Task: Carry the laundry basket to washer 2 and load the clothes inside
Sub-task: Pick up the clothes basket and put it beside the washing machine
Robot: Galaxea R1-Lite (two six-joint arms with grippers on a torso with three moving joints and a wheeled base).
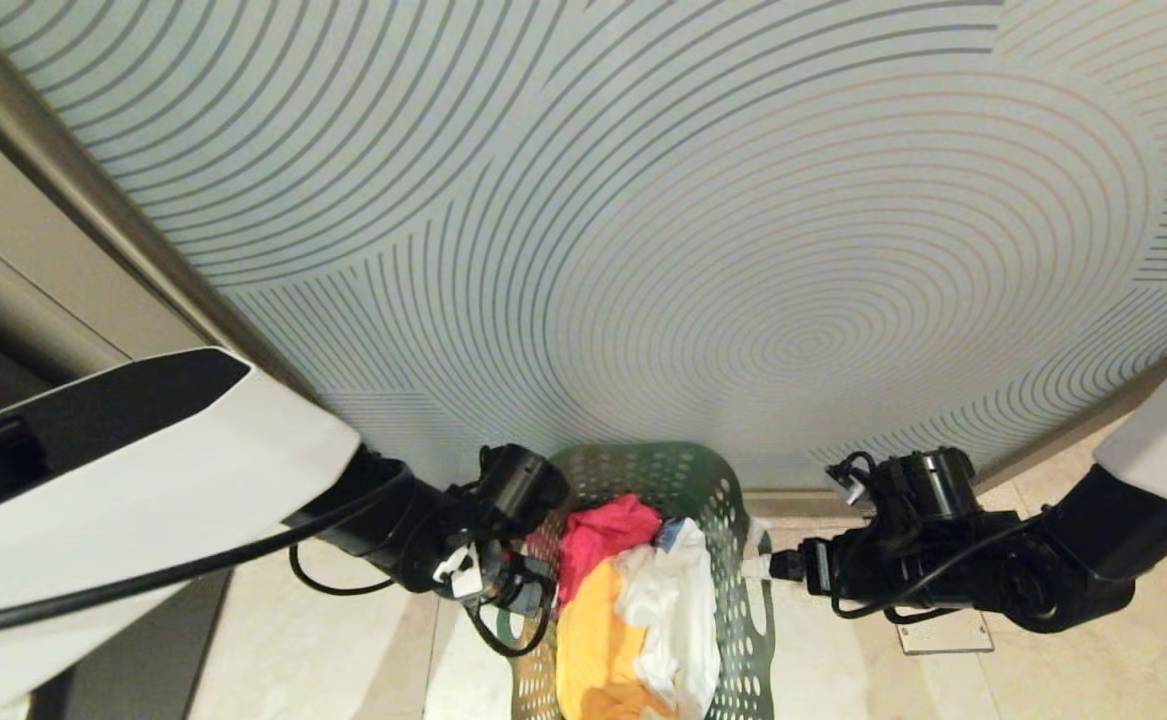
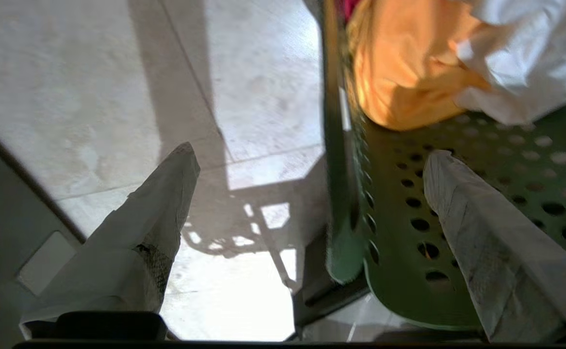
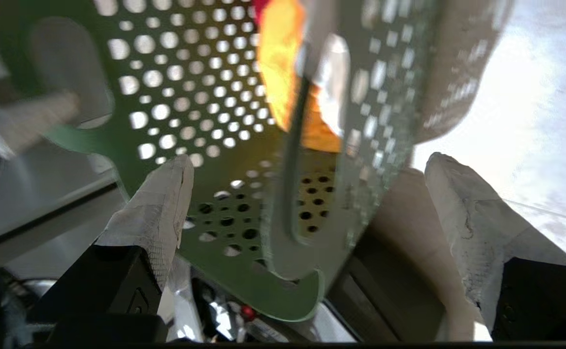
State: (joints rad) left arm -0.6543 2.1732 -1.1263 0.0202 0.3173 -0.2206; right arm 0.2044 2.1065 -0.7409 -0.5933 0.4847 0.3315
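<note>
With the dark-green perforated plastic laundry basket (image 1: pixel 733 560) on the floor between them, left gripper (image 2: pixel 312 203) and right gripper (image 3: pixel 307 194) gape wide, each straddling a side rim, gripping nothing.

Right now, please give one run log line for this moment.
left gripper: open, straddling laundry basket wall | right gripper: open, at opposite wall | clothes: inside basket

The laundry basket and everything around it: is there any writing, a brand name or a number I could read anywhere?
None can be read in any view.
The laundry basket shows only perforations, no label.
The clothes show no print.
The small tag on the cable by the left end effector is too small to read.
</note>
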